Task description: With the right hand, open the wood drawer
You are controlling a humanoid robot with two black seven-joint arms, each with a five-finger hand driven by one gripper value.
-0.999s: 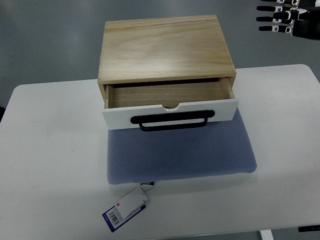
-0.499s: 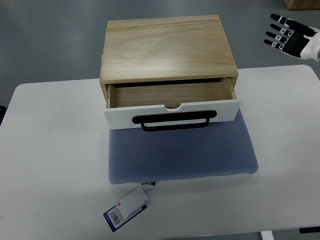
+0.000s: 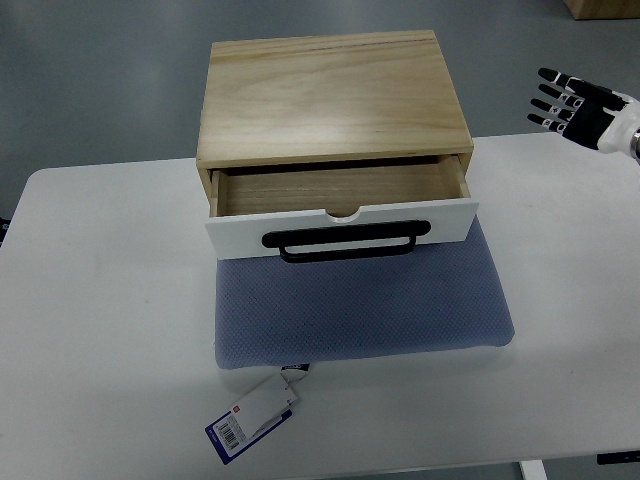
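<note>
Top view — tag [image 3: 252,418] print unreadable — right hand [image 3: 580,105] spread.

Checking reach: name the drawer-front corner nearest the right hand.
The front's right corner, beside the black handle's right end; the right hand hovers open beyond that side, the other corner lies far left.

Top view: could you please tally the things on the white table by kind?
Wood drawer box, drawer pulled open: 1
Blue-grey mat: 1
Barcode tag: 1
Total on the table: 3
The right hand hovers apart, fingers spread.
</note>
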